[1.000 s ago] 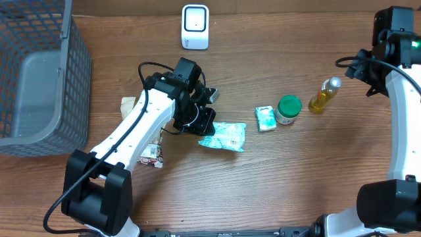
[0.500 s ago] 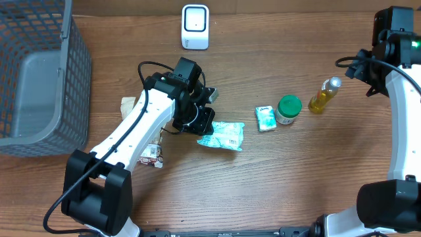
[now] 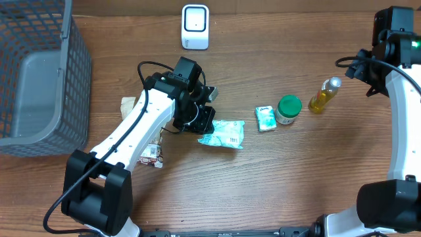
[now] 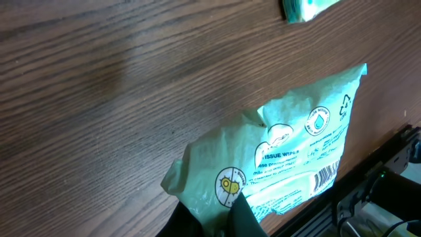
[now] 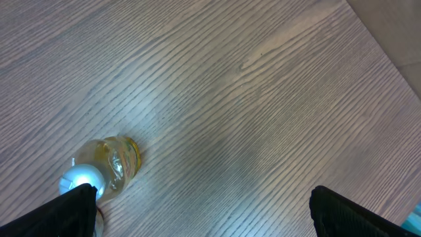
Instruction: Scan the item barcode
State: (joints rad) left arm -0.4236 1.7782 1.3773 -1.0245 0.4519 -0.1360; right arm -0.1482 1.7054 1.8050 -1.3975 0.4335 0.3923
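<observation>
Green-and-white wipes packet (image 3: 222,134) hangs from the left gripper above the wooden table (image 3: 296,178), at centre, just left of a small green packet (image 3: 265,118). Compared with one second ago, its right edge sits slightly further left, nearer the left arm; both arms and all other objects are unchanged.

Left gripper (image 4: 210,214): jaws fully closed, pinching the packet's near corner. The barcode (image 4: 327,176) shows on the packet's face in the left wrist view. The white scanner (image 3: 195,26) stands well apart at the table's far edge.

Right gripper (image 5: 207,214): jaws fully spread, holding nothing, above bare table beside the yellow bottle (image 5: 105,164).
</observation>
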